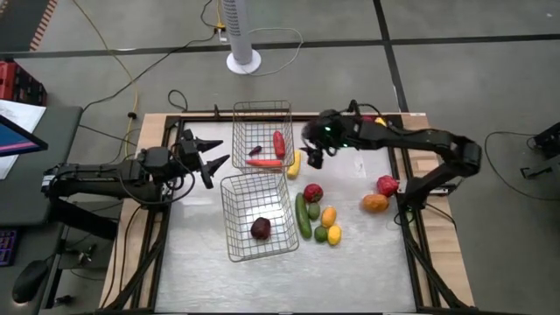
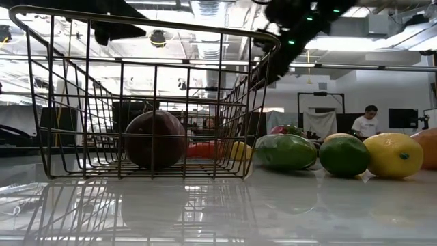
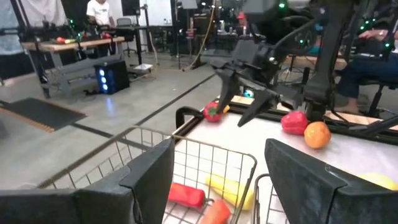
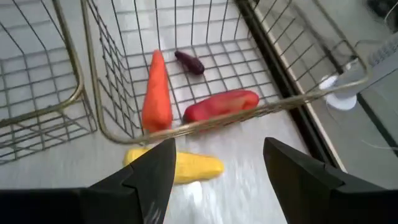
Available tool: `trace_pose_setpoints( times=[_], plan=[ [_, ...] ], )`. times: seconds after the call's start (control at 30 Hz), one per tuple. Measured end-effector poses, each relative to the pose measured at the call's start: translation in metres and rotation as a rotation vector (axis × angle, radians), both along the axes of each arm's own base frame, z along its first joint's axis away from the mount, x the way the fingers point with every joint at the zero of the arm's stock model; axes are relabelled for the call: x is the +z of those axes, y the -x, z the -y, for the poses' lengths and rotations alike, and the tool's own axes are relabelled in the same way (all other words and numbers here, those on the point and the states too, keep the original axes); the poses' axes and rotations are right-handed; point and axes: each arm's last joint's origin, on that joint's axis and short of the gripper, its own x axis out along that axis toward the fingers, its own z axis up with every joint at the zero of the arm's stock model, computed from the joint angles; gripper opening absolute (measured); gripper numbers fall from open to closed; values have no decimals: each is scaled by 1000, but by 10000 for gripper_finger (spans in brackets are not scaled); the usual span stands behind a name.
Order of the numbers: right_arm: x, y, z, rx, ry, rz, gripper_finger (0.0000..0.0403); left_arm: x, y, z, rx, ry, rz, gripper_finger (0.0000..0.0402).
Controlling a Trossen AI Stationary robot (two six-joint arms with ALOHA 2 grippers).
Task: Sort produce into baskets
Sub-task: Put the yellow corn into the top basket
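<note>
Right gripper (image 1: 313, 157) fingers spread above long yellow vegetable (image 4: 180, 167) beside basket (image 4: 205, 124); left gripper (image 1: 213, 156) fingers spread.

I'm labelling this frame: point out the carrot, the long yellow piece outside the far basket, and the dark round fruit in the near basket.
carrot (image 4: 156, 93), right wrist view, middle of its body.
long yellow piece (image 4: 186, 167), right wrist view, middle of its length.
dark round fruit (image 1: 261, 229), high view, its top centre.
</note>
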Motion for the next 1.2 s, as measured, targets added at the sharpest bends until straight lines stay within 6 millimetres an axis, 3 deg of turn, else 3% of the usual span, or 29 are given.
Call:
trace_pose_setpoints(
  times=[0.13, 0.27, 0.4, 0.57, 0.67, 0.77, 0.9, 1.2],
  plan=[
    [-25, 25, -8, 10, 4, 48, 271, 0, 0, 0, -4, 24, 9, 239],
    [-52, 38, -9, 34, -32, 53, 272, 0, 0, 0, -3, 41, 19, 239],
    [-73, 33, -1, 86, -73, 2, 275, 1, 0, 0, -3, 42, 36, 239],
    [-94, 10, 13, 189, -84, -56, 303, 1, 0, 0, -4, 28, 29, 239],
    [-101, -2, 21, 222, -69, -105, 333, 1, 0, 0, -5, 15, 16, 239],
    [-96, -13, 29, 234, -37, -88, 363, 1, 0, 0, -5, 7, 9, 239],
    [-102, -16, 41, 278, -60, -84, 393, 0, 0, 0, -6, 2, 5, 239],
    [-116, -6, 73, 358, -206, 33, 390, -3, 0, 0, 2, 3, -26, 239]
  ],
)
